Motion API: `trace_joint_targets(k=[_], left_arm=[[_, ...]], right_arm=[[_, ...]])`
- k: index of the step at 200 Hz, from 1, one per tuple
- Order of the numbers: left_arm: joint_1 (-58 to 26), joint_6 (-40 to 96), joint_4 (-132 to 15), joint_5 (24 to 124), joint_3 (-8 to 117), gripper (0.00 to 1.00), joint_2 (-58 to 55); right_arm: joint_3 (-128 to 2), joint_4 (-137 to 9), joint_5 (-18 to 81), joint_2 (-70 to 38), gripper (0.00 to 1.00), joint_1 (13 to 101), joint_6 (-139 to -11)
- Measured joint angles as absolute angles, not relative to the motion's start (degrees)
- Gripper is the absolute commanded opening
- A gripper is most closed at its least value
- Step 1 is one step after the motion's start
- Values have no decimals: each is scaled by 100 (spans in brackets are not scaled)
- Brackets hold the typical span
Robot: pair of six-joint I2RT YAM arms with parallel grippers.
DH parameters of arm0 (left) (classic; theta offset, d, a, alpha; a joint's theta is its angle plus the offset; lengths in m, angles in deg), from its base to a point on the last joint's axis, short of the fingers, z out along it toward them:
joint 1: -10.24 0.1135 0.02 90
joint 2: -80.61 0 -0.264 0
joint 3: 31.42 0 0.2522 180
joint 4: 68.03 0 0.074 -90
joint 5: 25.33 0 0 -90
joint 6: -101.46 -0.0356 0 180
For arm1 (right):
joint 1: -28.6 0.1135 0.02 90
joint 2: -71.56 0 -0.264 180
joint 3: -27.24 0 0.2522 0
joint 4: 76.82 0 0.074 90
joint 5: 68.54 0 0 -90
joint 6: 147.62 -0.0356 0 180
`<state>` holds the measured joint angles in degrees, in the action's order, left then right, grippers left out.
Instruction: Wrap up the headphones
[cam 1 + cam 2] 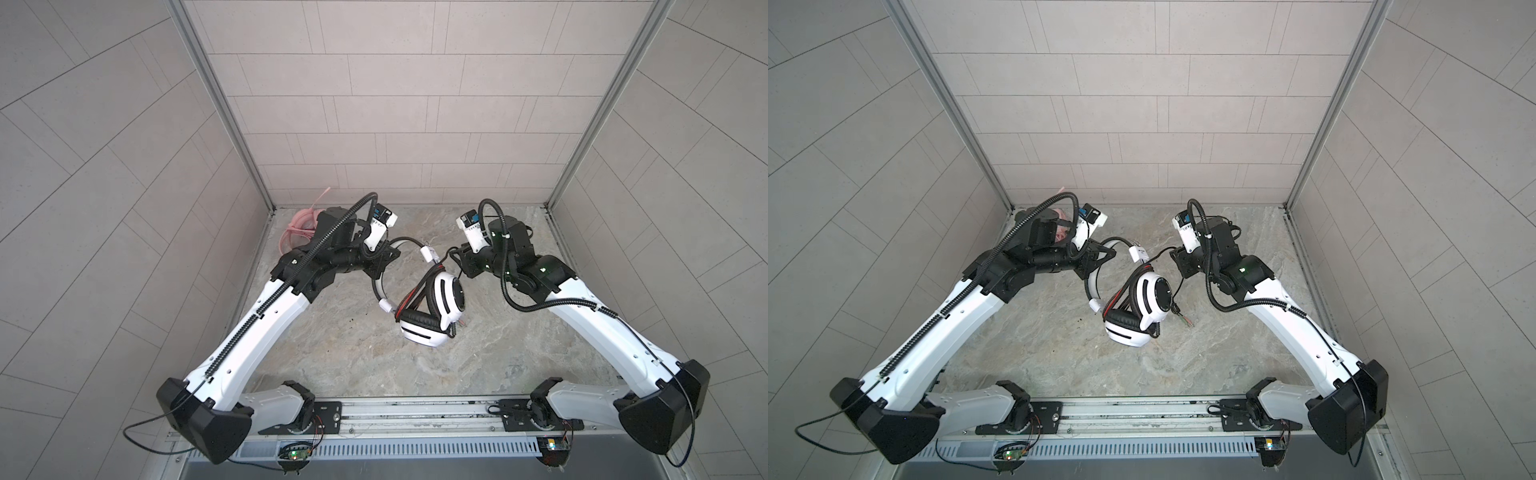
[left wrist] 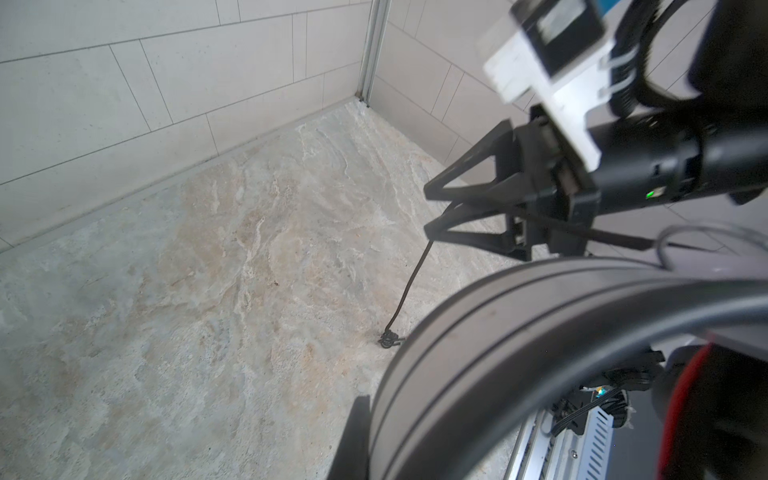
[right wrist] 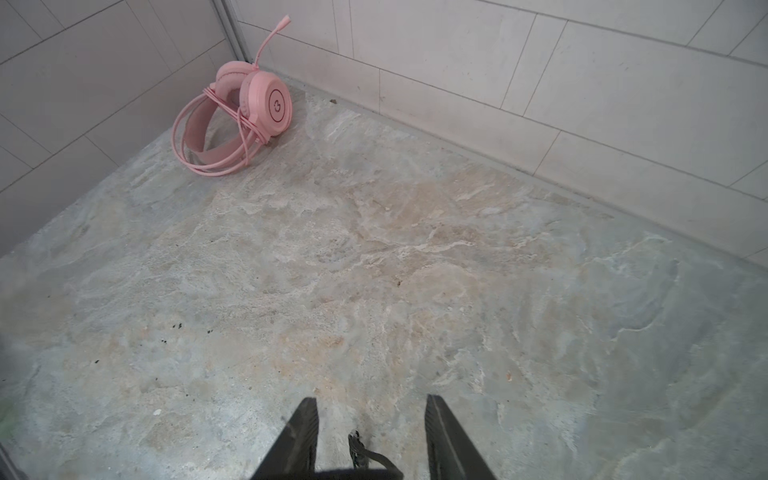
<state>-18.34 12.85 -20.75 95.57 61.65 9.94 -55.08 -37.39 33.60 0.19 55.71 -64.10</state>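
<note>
the left hand [image 1: 384,259] is clamped on the headband of the white-and-black headset [image 1: 446,297], which sits at the middle of the table [image 3: 374,249]. that grip steadies the band so cord can be wound around it. just to its right, the right hand [image 3: 372,401] has its fingers apart, and the black cable [image 2: 409,286] runs between them and down to the table. whether it touches a finger is hard to tell. the pink headset [image 3: 249,108] lies in the far left corner, with its cord looped around it.
</note>
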Motion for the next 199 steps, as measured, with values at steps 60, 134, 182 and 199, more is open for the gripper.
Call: trace_joint_targets(k=[60, 134, 182, 199], left_arm=[[-1784, 1517, -1996, 9817, 6766, 0, 954], [-1679, 1965, -2038, 10081, 7083, 0, 887], [-1473, 2247, -2162, 10230, 7083, 0, 884], [-1327, 2378, -2212, 10243, 7083, 0, 884]], right_arm=[[-4774, -5125, 4355, -761, 52, 5543, -6871], [-4166, -7050, 5085, -2149, 50, 5543, -7642], [-4162, -8054, 5395, -2910, 24, 5543, -7979], [-4100, -8231, 5454, -2982, 18, 5545, -8084]])
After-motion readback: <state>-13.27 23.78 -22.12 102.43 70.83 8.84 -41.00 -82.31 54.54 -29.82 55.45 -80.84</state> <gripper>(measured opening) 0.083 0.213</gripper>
